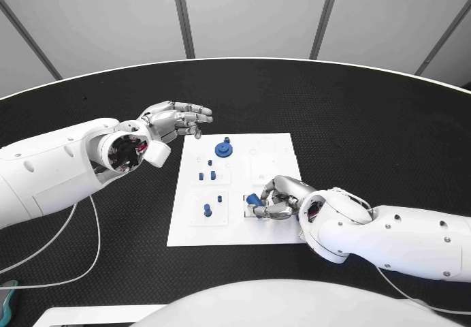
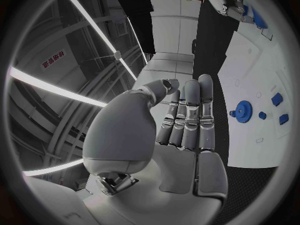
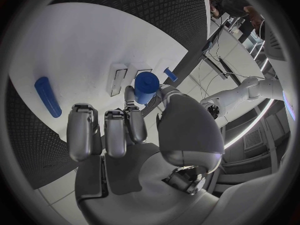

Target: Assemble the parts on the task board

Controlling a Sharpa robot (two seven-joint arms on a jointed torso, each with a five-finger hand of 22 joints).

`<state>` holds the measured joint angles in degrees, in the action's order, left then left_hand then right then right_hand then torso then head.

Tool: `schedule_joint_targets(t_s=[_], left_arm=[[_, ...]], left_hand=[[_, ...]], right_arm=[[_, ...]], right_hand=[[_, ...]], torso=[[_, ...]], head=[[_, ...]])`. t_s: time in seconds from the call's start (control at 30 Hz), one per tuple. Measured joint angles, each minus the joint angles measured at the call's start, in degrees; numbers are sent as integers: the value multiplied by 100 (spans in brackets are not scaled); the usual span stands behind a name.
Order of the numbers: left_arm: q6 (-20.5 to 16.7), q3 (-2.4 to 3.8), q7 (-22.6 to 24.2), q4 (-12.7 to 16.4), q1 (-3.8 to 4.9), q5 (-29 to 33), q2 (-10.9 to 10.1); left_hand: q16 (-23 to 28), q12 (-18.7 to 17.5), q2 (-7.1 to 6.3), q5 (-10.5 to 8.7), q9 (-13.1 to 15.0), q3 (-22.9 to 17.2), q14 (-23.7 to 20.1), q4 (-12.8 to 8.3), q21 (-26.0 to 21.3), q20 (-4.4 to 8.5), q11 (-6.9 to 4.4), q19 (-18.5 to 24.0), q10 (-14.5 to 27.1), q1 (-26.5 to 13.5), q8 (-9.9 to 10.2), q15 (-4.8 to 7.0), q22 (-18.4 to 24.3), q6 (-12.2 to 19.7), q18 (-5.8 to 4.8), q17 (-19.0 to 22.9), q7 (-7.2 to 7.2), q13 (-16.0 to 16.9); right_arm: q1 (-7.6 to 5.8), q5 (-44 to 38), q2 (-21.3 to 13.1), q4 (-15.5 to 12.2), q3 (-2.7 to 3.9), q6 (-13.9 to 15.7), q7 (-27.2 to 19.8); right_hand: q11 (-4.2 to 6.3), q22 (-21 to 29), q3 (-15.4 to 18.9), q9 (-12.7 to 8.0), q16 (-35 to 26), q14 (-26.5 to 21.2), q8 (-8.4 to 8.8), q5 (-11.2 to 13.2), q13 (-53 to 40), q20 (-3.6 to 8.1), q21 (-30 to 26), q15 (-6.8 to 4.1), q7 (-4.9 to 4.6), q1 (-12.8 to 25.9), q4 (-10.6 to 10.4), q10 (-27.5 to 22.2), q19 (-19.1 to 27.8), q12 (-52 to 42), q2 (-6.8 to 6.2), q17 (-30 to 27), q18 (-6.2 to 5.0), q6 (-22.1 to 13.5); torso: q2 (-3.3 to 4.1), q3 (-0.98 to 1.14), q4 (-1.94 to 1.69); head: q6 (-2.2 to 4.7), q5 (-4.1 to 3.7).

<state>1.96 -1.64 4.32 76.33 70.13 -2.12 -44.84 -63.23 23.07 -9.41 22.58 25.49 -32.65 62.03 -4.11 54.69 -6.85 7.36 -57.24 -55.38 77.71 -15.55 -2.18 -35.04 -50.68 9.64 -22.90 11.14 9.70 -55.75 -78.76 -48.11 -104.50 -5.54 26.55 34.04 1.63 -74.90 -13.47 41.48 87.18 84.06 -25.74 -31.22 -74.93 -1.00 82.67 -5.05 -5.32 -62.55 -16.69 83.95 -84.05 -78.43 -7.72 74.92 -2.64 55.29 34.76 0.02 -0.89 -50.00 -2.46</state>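
The task board, a white plate, lies in the middle of the head view on the black table, reaching from just above the centre down toward the lower middle; a blue gear-like part stands near its upper left corner, two small blue pegs stand just below that, and another small blue part sits lower on the board's left side. The right hand comes in from the lower right of the frame and rests over the board's lower middle, its fingers curled around a blue cylindrical part held above the board; in the right wrist view the same blue cylinder sits pinched between the thumb and a fingertip, just beside two narrow slots in the white plate, while a long blue bar lies well apart near the left of the circle. The left hand hangs at the upper left of the frame, just off the board's upper left corner, holding nothing; its fingers are loosely bent and apart, and in the left wrist view the left hand's fingers stand side by side and nearly straight above the palm, with the blue gear on the board at the right of the circle.
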Motion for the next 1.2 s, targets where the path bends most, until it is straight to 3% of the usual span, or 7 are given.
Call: schedule_joint_targets(t_s=[0.2, 0.33, 0.4, 0.5, 0.67, 0.8, 1.2], left_arm=[[2, 0, -12, 5, 0, 0, 4], [-7, 0, -24, 12, 1, 0, -5], [-12, 0, -27, 13, 1, 0, -8], [-21, 0, -30, 17, 1, 0, -11], [-27, 0, -37, 15, 1, 0, -7], [-27, 0, -43, 13, 1, 0, -6], [-20, 0, -63, 10, 1, 0, -5]], left_hand=[[0, 0, 0, 0, 0, 16, 0, 16, 0, -17, -2, 18, 28, 0, 0, 0, 0, 0, 0, 5, 0, -3], [0, 0, 0, 0, 0, 15, 0, 15, 0, -17, 1, 18, 41, 0, 0, 0, 0, 0, 0, 7, 0, -7], [0, 0, 0, 0, -1, 15, 0, 15, 0, -17, 1, 18, 41, 0, 0, 0, 1, 0, 0, 7, 0, -7], [0, 0, 0, 0, -5, 15, 0, 15, 0, -17, 1, 18, 41, 0, 0, 0, 0, 0, 0, 7, 0, -7], [0, 0, 0, 0, -5, 15, 0, 15, 0, -17, 0, 18, 41, 0, 0, 0, 1, 0, 0, 7, 0, -7], [0, 0, 0, 0, -5, 15, 0, 15, 0, -17, 0, 17, 41, 0, 0, 0, 1, 1, 0, 6, 1, -7], [0, 0, 0, 0, -4, 15, 0, 15, 0, -17, 0, 17, 41, 0, 0, 0, 1, 21, 0, 6, 21, -11]], right_arm=[[-13, 0, 45, 125, 1, -195, 29], [-29, 0, 74, 200, 2, -313, 42], [-36, 0, 86, 226, 2, -347, 46], [-43, -32, 100, 248, 1, -363, 50], [-48, -162, 115, 249, 1, -343, 49], [-50, -192, 117, 249, 1, -331, 46], [-51, -212, 119, 243, 1, -317, 42]], right_hand=[[0, 0, 0, 49, 0, -13, -12, 0, 0, 0, 0, -13, 10, 177, 0, 0, 0, 0, 35, 0, -1, 10], [1, 0, 0, 102, 0, -23, -34, 50, 0, 20, 0, -23, 115, 326, 0, 0, 21, 0, 38, -1, -1, 115], [0, 0, 0, 117, 0, -31, -45, 151, 1, 20, -1, -31, 227, 446, 0, 1, 21, 0, 51, -1, -1, 228], [0, 0, 24, 135, 0, -31, -45, 344, 1, 20, -1, -32, 320, 582, -19, 0, 21, 0, 67, -1, -1, 322], [0, 0, 145, 208, 0, -28, -108, 834, 1, 33, -1, -55, 367, 783, -15, 0, 8, 0, 104, -1, -1, 370], [0, 0, 257, 252, 0, -22, -128, 1284, 1, 41, -1, -60, 347, 903, -16, 0, 0, 1, 105, -1, -1, 348], [0, -4, 286, 263, 0, -22, -128, 1371, 2, 40, -1, -60, 346, 918, -15, 0, 0, 2, 90, -1, -1, 346]], torso=[[0, -3, -1], [-1, -3, -2], [-2, -3, -2], [-2, -4, 1], [-1, -3, 4], [-2, 0, 6], [-5, 3, 9]], head=[[0, 13], [0, 18], [0, 18], [0, 16], [0, 12], [0, 18], [0, 27]])
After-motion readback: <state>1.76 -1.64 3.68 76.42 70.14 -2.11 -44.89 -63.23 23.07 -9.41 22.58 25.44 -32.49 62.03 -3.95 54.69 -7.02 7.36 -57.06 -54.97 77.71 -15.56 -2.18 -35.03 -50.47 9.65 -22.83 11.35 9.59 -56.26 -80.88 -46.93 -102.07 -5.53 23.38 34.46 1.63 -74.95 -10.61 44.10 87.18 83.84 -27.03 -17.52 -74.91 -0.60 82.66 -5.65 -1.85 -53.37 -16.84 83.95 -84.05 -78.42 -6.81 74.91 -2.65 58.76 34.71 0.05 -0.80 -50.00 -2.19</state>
